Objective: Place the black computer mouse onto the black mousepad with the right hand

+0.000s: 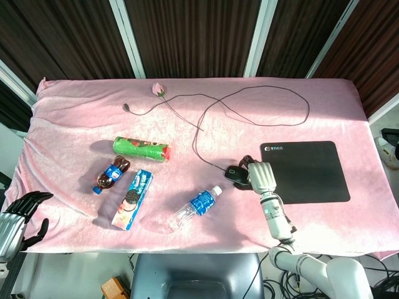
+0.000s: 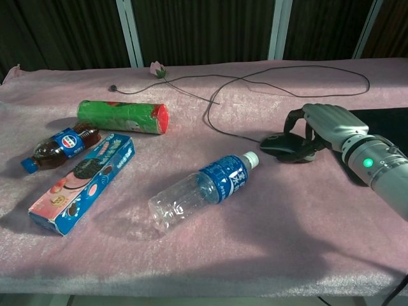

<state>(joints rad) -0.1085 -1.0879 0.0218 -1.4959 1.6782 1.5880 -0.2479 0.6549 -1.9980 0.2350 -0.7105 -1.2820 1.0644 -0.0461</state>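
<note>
The black computer mouse (image 1: 233,174) (image 2: 279,145) lies on the pink cloth just left of the black mousepad (image 1: 307,172) (image 2: 390,120). My right hand (image 1: 262,176) (image 2: 324,122) reaches over it from the right, fingers curled down around its rear half and gripping it. The mouse still rests on the cloth. Its thin cable (image 1: 249,94) loops away toward the back of the table. My left hand (image 1: 15,217) hangs off the table's front left corner, holding nothing, fingers apart.
On the left of the cloth lie a green can (image 1: 141,148), a cola bottle (image 1: 112,174) and a blue cookie box (image 1: 133,199). A clear water bottle (image 1: 198,205) (image 2: 201,191) lies just left of the mouse. A pink flower (image 1: 159,90) sits at the back.
</note>
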